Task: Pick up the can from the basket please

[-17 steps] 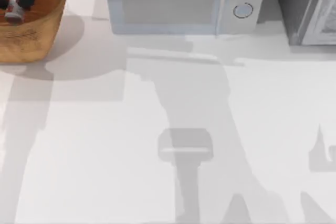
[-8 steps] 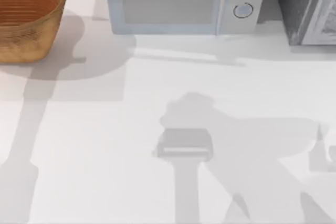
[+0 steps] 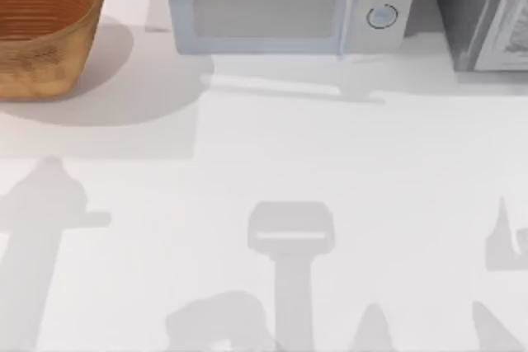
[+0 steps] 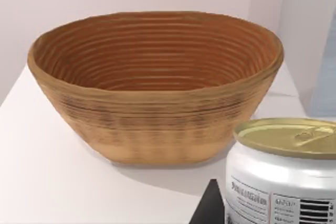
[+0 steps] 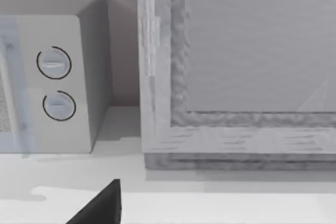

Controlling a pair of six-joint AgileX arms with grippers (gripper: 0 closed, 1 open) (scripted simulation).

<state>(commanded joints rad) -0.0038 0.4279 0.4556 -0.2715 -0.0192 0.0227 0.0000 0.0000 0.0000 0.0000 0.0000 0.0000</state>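
Where the left wrist view looks across the bench (image 4: 42, 171), the can (image 4: 286, 174) sits close to the camera, out of the basket (image 4: 152, 124), tan end up, a dark finger (image 4: 210, 211) of the left claw at its side; whether the claw grips it cannot be told. The basket stands at the bench's far left corner, beside a microwave (image 3: 280, 6). The right claw's state cannot be told either.
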